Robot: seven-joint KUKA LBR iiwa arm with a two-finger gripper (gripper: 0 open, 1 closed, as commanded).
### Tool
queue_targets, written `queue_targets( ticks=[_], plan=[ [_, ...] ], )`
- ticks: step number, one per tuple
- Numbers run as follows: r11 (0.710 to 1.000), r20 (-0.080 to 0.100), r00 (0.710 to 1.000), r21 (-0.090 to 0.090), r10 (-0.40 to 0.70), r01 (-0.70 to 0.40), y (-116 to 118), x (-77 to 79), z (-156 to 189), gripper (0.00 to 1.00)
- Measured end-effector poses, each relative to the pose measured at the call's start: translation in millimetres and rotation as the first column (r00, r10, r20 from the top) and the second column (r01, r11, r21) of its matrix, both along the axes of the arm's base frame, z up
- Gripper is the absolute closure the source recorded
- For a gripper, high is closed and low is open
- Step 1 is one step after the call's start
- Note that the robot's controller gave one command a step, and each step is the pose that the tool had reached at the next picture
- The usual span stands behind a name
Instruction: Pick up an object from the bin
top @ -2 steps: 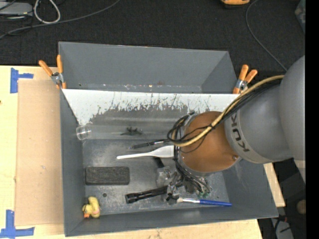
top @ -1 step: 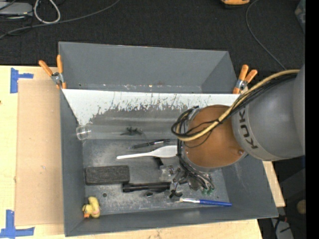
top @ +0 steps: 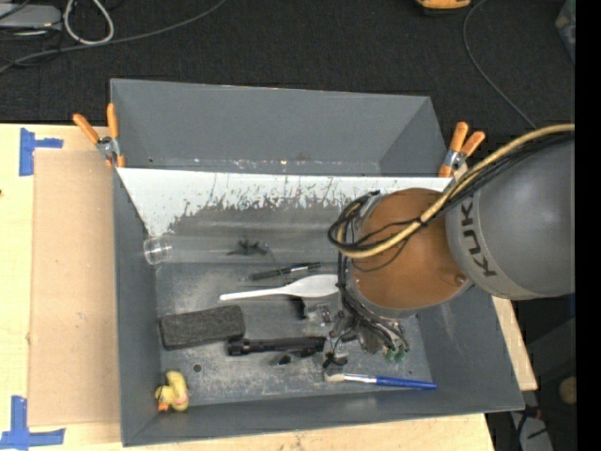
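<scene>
Our pincer [top: 346,338] hangs low at the right end of the black tool [top: 272,348], whose long axis runs leftward from it. Whether the pincer is clenched or released, we cannot tell.

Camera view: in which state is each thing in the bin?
Clear tube, lying on its side.
White spoon, lying flat.
Grey foam block, lying flat.
Black tool, lying flat, one end at the gripper.
Blue brush, lying flat.
Yellow duck, free, in the near left corner.
</scene>
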State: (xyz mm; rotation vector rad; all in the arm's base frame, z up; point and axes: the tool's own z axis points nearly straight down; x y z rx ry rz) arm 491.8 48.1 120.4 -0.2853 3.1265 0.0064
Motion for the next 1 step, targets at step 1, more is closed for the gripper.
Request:
queue_targets(
  ticks=[1],
  plan=[
    [1.0, -0.003, 1.0, 0.0, -0.002, 0.002, 0.5, -0.8, 25.2, 1.0]
  ],
)
